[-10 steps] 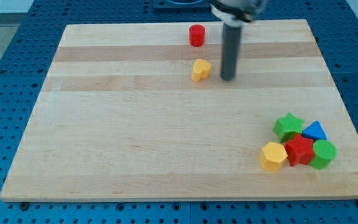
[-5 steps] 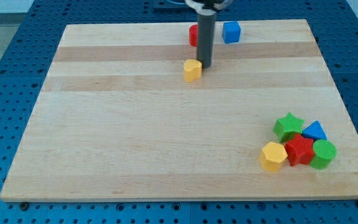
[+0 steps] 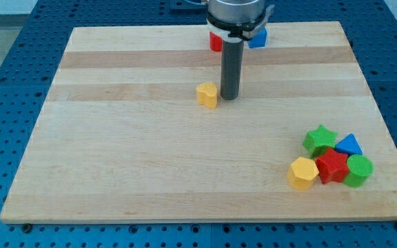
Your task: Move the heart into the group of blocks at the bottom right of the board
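A yellow heart (image 3: 207, 95) lies on the wooden board (image 3: 150, 151), a little above the middle. My tip (image 3: 230, 96) stands just to the heart's right, a small gap apart from it. At the bottom right sits a group: a green star (image 3: 319, 138), a blue triangle (image 3: 349, 145), a red block (image 3: 332, 165), a green cylinder (image 3: 358, 169) and a yellow hexagon (image 3: 302, 172).
A red cylinder (image 3: 215, 42) and a blue cube (image 3: 258, 38) sit near the board's top edge, partly hidden behind the arm's head. A blue perforated table (image 3: 5, 83) surrounds the board.
The heart has slid down and to the left. My tip moved left to the heart, then down along its right side. The arm's head now partly covers the blue cube.
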{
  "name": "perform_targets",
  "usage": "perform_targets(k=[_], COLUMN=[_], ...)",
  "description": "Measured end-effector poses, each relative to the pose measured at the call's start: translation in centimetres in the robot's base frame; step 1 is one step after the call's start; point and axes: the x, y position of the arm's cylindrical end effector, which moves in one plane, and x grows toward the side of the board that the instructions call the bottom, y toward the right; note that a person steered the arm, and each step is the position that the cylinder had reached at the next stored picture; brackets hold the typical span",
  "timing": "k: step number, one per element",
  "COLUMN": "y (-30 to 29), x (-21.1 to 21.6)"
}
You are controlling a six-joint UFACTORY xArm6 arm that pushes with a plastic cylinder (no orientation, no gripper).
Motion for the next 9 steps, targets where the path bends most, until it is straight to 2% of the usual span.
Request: perform_targets(k=[1,2,3,4,5,6,7,9], y=[-2.0,-6.0,-3.6,2.5,2.1,-2.7,-3.6,8.7], x=[-4.2,-2.1,3.6,7.5,7.7,6.4,7.1,10.1])
